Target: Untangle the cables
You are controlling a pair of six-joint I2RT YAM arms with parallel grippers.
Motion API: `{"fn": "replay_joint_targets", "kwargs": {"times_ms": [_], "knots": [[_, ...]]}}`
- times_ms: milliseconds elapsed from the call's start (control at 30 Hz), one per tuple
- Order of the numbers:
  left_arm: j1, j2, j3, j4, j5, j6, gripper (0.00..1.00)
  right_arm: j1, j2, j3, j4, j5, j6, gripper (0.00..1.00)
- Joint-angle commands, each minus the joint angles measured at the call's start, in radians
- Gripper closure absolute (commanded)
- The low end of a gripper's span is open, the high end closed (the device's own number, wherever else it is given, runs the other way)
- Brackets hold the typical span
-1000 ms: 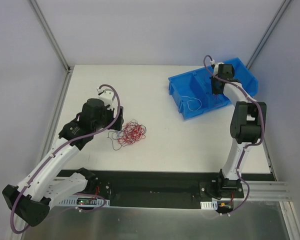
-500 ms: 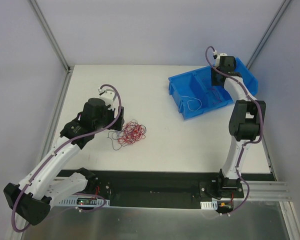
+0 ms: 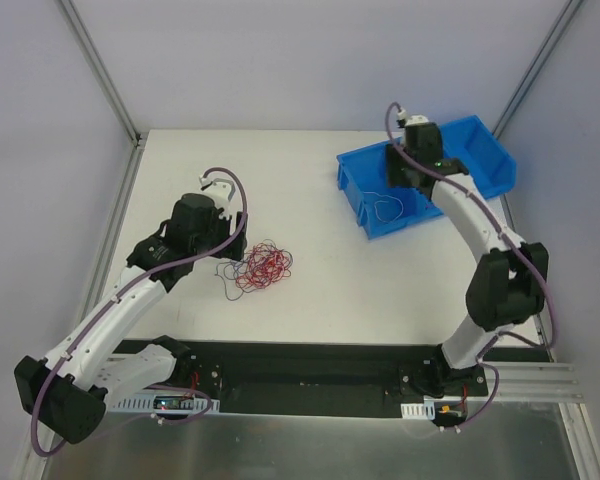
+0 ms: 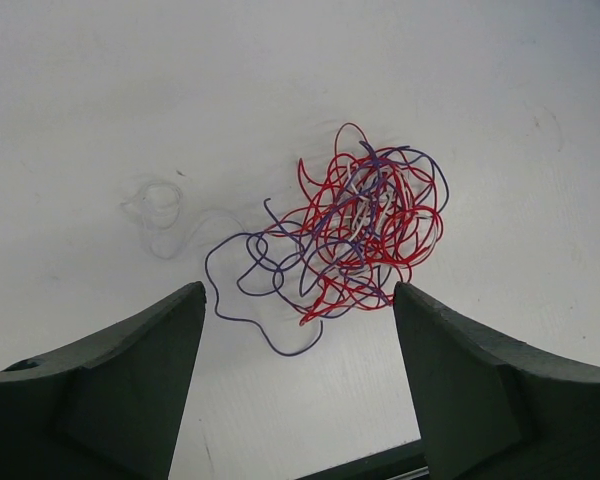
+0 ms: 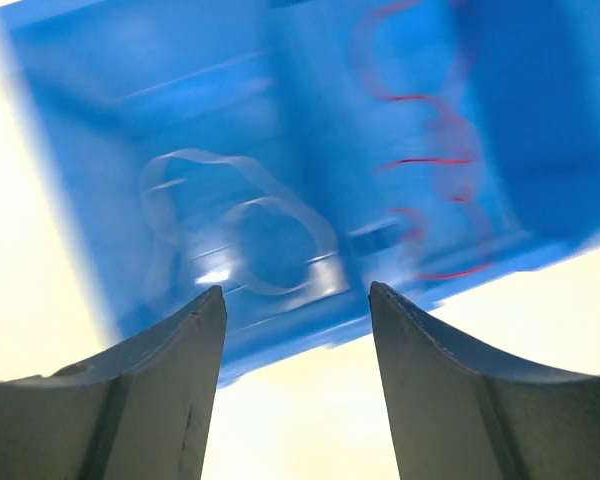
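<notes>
A white cable (image 5: 245,225) and, if the blur doesn't fool me, a red one (image 5: 435,160) lie in the bin (image 3: 352,190), the tangle (image 4: 365,230) is not yet undone, and my left gripper (image 4: 298,295) and right gripper (image 5: 296,290) both gape empty.

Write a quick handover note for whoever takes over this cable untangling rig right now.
Left end effector: open, empty, hovering over the tangle on the table.
Right end effector: open, empty, above the blue bin.
Cables: the tangle is mostly red and knotted, with a purple strand and a pale strand trailing out of it.
Done: a white cable and a red cable lie in the bin, apparently in separate compartments.
Left: pull the remaining strands free one by one.
</notes>
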Motion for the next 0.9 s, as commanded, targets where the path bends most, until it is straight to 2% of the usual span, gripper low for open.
{"fn": "replay_joint_targets", "kwargs": {"times_ms": [0,100,167,233,300,467,600,867], "knots": [[0.031,0.014,0.012,0.018,0.016,-0.012,0.26,0.217,-0.237,-0.199,0.146,-0.007,0.131,0.39],[0.05,0.026,0.007,0.021,0.013,-0.02,0.28,0.368,-0.318,-0.343,0.315,-0.038,0.18,0.39],[0.074,0.057,0.016,0.021,0.055,-0.02,0.33,0.447,-0.299,-0.394,0.424,-0.13,0.188,0.39],[0.1,0.088,0.027,0.021,0.16,-0.03,0.38,0.508,-0.243,-0.407,0.521,-0.24,0.182,0.39],[0.12,0.117,0.033,0.021,0.218,-0.04,0.39,0.547,-0.16,-0.375,0.549,-0.386,0.153,0.4],[0.123,0.16,0.039,-0.007,0.194,-0.038,0.39,0.623,-0.005,-0.345,0.644,-0.529,0.079,0.44],[0.128,0.169,0.042,-0.005,0.194,-0.037,0.39,0.634,0.067,-0.312,0.655,-0.569,0.064,0.51],[0.137,0.168,0.045,-0.013,0.215,-0.037,0.39,0.651,0.124,-0.308,0.655,-0.442,-0.021,0.59]]}}
